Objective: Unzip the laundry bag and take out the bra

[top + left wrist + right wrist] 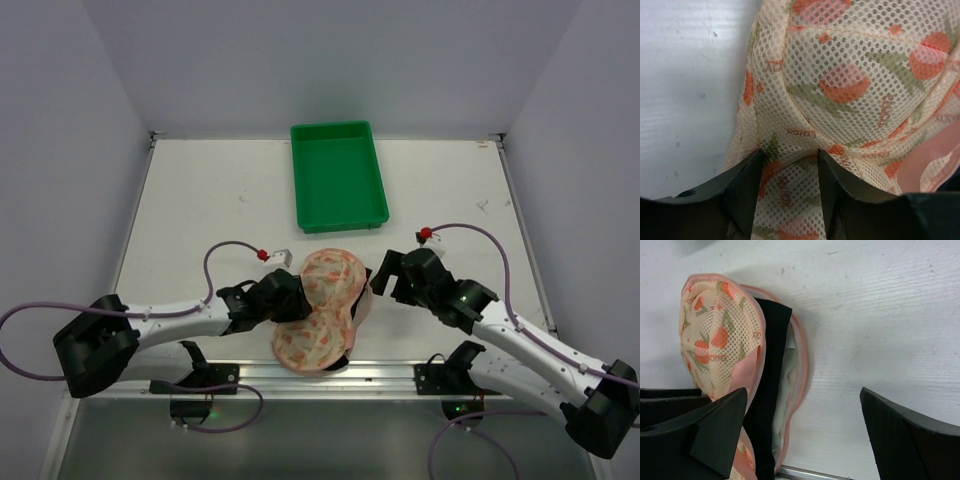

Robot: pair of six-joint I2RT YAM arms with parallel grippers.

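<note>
I see the laundry bag (325, 310) front-centre on the table (200, 200), btwn both arms. Left gripper (790, 155) is clamped on its mesh at the waist. Right gripper (804, 390) has jaws wide apart at the bag's right edge, where the black bra (771, 380) shows thru the opening.

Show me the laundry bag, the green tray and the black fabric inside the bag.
laundry bag (333, 282), top view, floral upper lobe.
green tray (338, 180), top view, bare floor.
black fabric (772, 355), right wrist view, exposed strip.
</note>
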